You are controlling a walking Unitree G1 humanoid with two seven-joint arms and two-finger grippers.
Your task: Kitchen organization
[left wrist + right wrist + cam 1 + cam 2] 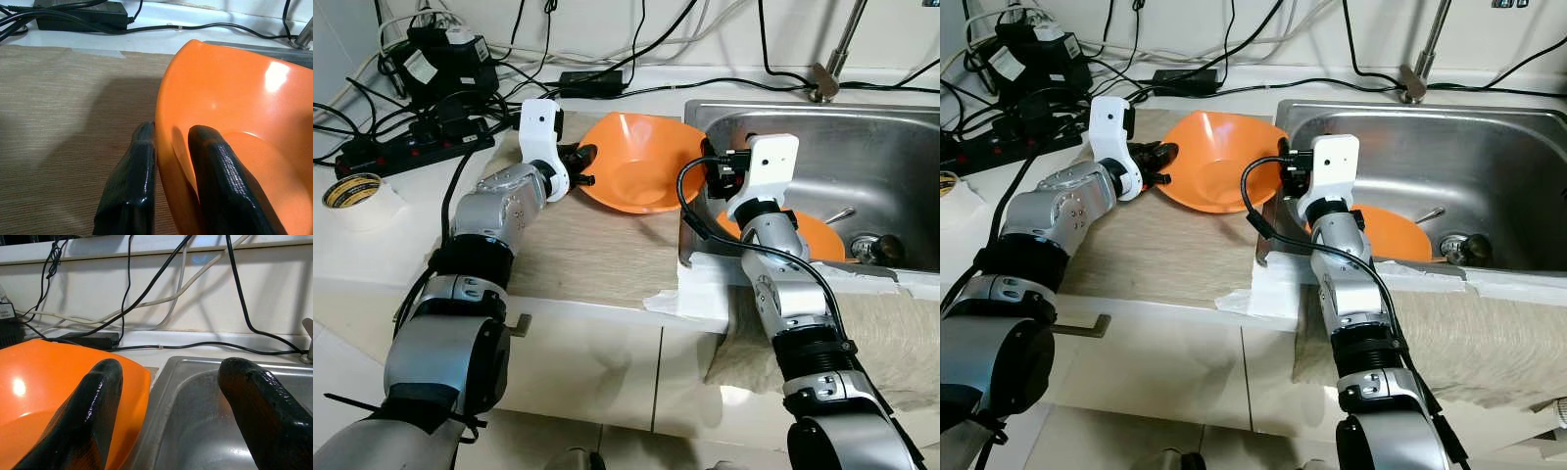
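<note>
The left hand (579, 164) is clamped on the near-left rim of an orange bowl (641, 162), one finger outside the wall and the other inside it, as the left wrist view shows plainly with the rim pinched between the two black fingers (132, 186). The bowl sits tilted on the tabletop (578, 245), its open side turned up and toward the robot, just left of the steel sink (862, 157), its far-right edge reaching the sink's rim. So the bowl lies directly ahead of the left hand, and the sink lies to the bowl's right; any carry toward the basin would run rightward across the rim. The right hand (171, 396) hovers over the sink's left edge with its fingers spread wide and the bowl's rim between them, just beside one finger; it is the nearer arm to the basin but grips nothing. Inside the sink, a second orange dish (813, 235) lies on the bottom near the drain (881, 247), with what looks like a utensil resting across it. The tabletop is covered by a beige woven mat, with pale towels draped over the front edge below the sink. Behind, a power strip (411, 152), adapters and a tangle of black cables line the wall, a roll of tape (352, 191) sits at the far left, and the tap's stem (837, 49) rises behind the basin
</note>
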